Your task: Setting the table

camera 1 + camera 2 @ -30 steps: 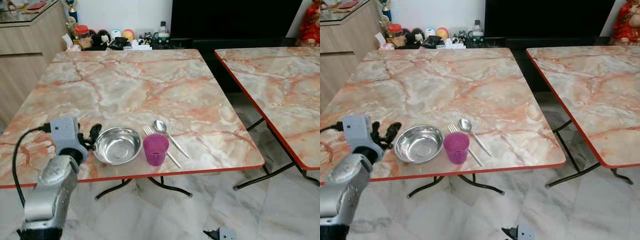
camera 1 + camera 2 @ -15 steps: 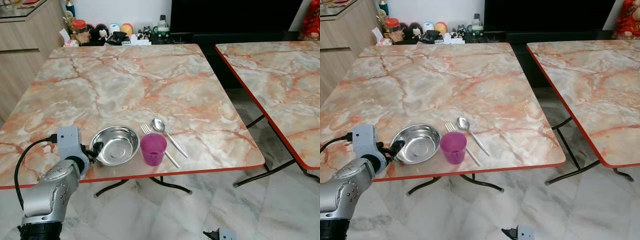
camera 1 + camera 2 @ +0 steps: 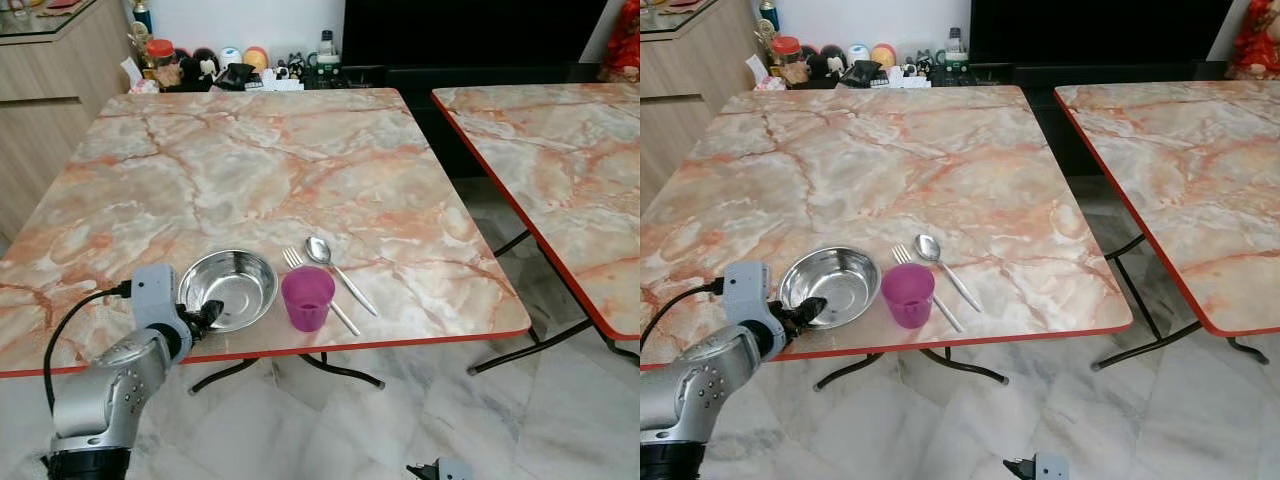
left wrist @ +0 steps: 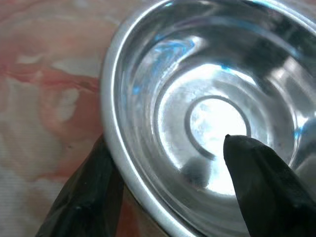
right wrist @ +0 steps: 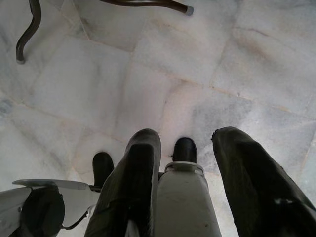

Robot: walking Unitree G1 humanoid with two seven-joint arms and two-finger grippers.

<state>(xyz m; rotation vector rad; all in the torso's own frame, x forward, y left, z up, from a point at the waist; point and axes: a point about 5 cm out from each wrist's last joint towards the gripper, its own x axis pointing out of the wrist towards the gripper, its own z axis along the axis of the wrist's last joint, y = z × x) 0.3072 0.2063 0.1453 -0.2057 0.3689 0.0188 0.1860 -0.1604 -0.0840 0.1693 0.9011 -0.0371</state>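
A shiny steel bowl [image 3: 228,288] sits near the front edge of the marble-patterned table [image 3: 270,170]. My left gripper [image 3: 208,315] is open at the bowl's near-left rim. In the left wrist view one finger [image 4: 89,197] lies outside the bowl [image 4: 207,98] against the rim and the other finger [image 4: 256,182] is inside it. A purple cup [image 3: 307,297] stands upright just right of the bowl. A fork [image 3: 293,259] and a spoon [image 3: 320,250] lie side by side behind and right of the cup. My right gripper [image 5: 185,134] hangs open over the floor.
A second marble table [image 3: 560,170] stands to the right across a floor gap. Bottles, jars and small ornaments [image 3: 230,70] line the shelf behind the table. A wooden cabinet [image 3: 50,90] stands at far left. The table's folding legs [image 3: 335,370] reach down to the tiled floor.
My left gripper has moved from the bowl's left side round to its near-left rim, and its fingers now straddle that rim. The bowl, cup, fork and spoon have stayed put.
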